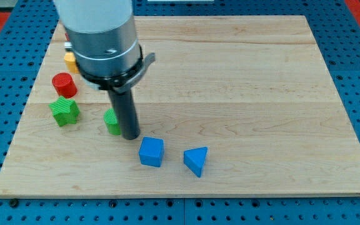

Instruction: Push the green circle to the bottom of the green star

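Observation:
The green star lies near the board's left edge. The green circle stands to its right, partly hidden behind my rod. My tip rests on the board touching the green circle's right side, a little lower in the view than it. The star and the circle are apart, about level with each other.
A red cylinder stands just above the green star. A yellow block is above that, partly hidden by the arm. A blue cube and a blue triangular block lie below and right of my tip. The wooden board sits on a blue pegboard.

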Robot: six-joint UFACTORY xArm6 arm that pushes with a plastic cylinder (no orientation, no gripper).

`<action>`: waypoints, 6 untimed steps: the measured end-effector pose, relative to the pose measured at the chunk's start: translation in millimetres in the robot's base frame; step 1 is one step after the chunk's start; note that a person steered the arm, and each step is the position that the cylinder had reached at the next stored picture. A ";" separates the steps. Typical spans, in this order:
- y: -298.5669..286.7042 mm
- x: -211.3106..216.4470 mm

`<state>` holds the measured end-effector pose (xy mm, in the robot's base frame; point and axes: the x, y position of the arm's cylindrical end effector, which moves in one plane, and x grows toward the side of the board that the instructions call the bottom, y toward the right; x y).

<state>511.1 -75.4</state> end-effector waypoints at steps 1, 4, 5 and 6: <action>5.1 -24.3; -15.9 -14.0; -16.3 -8.6; -10.5 -37.5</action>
<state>473.6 -85.8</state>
